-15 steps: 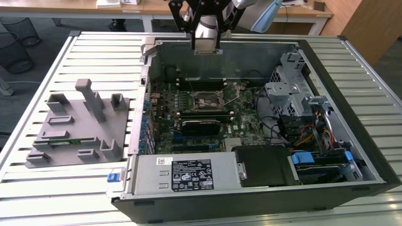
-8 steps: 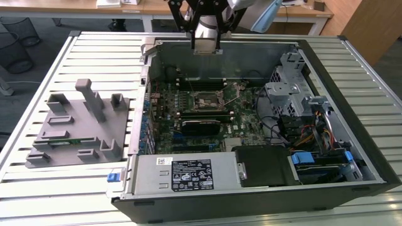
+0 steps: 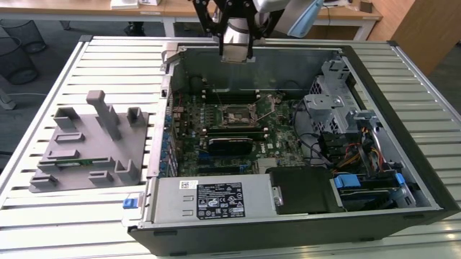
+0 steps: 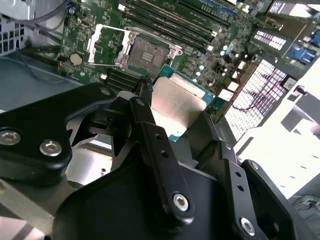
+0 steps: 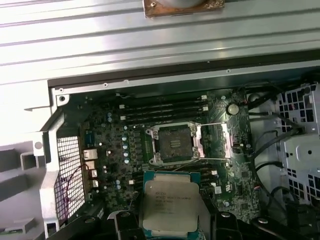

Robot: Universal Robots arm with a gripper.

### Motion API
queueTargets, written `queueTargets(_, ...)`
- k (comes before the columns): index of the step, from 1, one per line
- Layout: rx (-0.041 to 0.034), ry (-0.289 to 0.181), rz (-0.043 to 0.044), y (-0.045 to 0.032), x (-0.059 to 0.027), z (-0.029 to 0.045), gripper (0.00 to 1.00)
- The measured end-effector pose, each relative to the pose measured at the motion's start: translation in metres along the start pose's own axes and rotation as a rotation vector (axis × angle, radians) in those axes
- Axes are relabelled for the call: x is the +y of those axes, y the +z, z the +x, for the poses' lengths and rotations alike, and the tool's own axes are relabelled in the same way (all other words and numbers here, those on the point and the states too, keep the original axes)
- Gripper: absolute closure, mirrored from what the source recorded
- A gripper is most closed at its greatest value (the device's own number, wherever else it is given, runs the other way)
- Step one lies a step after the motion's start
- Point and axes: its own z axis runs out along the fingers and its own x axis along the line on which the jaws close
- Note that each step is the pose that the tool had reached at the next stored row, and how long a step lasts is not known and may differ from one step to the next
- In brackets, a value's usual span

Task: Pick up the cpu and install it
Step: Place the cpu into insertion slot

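Note:
The cpu (image 3: 236, 54), a flat square chip with a shiny metal top, hangs above the open computer case's back wall, and my gripper (image 3: 236, 52) is shut on it. In both wrist views the cpu (image 4: 176, 102) (image 5: 169, 205) sits between the black fingers (image 4: 146, 92). The open motherboard socket (image 3: 238, 115) (image 4: 147, 53) (image 5: 175, 143) lies below inside the case, its metal frame lifted. The chip is well above the socket and apart from it.
The open case (image 3: 374, 70) lies flat on a slatted white table (image 3: 94, 65). A grey fixture plate (image 3: 86, 145) with upright blocks is on the exterior view's left. A power supply (image 3: 209, 197), drive cage (image 3: 335, 105) and cables (image 3: 353, 151) crowd the case's front and right.

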Motion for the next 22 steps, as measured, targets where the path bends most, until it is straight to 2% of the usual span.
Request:
queueTargets(11, -0.0062, 0.152, 0.0022, 0.0009, 0.0001, 0.0, 0.47)
queueTargets(22, -0.0099, 0.245, 0.003, 0.0016, 0.0007, 0.0001, 0.47)
